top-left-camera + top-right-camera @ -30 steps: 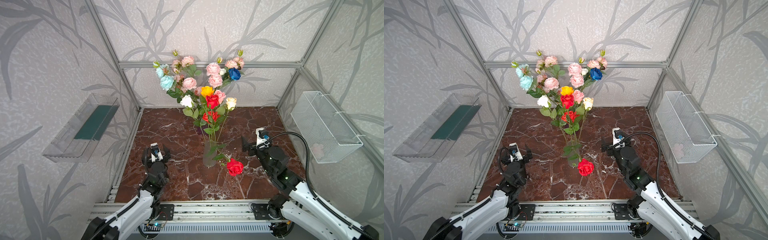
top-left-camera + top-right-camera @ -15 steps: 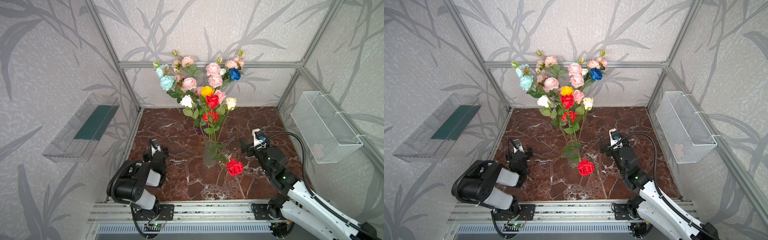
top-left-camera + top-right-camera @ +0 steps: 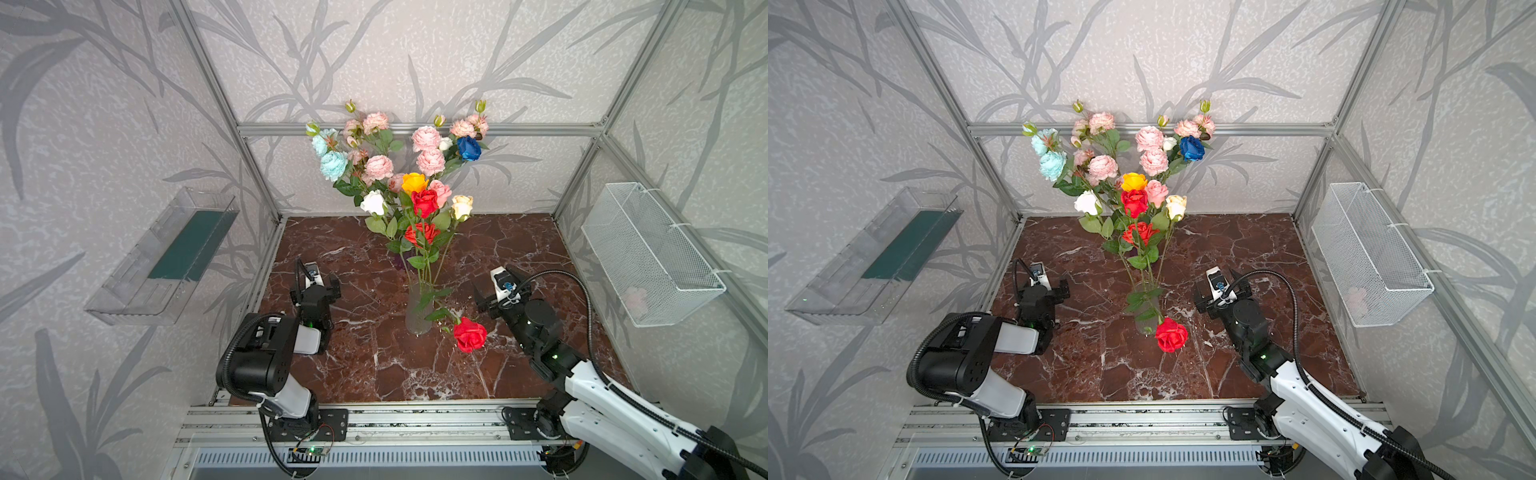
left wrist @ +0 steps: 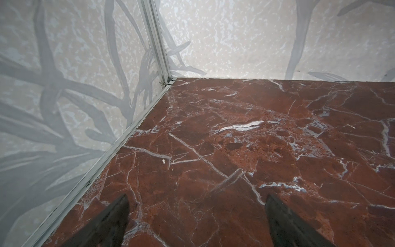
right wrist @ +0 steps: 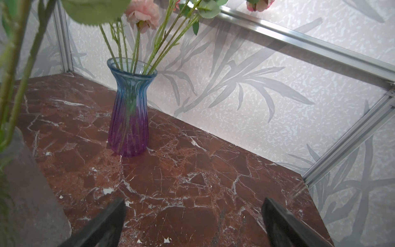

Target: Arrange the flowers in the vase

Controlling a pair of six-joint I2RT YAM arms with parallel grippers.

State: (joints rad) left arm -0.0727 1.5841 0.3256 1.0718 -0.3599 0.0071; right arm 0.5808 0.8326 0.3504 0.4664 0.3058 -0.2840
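Note:
The flowers (image 3: 415, 183) (image 3: 1133, 183) stand as a tall bunch of pink, turquoise, red, orange, white, cream and blue heads. Their stems go into a frosted clear vase (image 3: 417, 311) (image 3: 1144, 316) mid-table and a blue-to-purple glass vase (image 5: 130, 111) behind it. One red rose (image 3: 469, 334) (image 3: 1171, 334) droops low beside the frosted vase. My left gripper (image 3: 316, 289) (image 4: 196, 205) is open over bare marble near the left wall. My right gripper (image 3: 498, 297) (image 5: 193, 209) is open and empty, right of the vases.
A clear plastic shelf (image 3: 166, 257) hangs on the left wall, and a white wire basket (image 3: 648, 253) on the right wall. Aluminium frame posts (image 4: 158, 42) line the corners. The frosted vase (image 5: 30, 203) looms close in the right wrist view.
The left arm has folded back, its elbow rising into view at the front left, with the gripper pulled slightly further back. The right gripper has shifted a little to the left. Both stay open.

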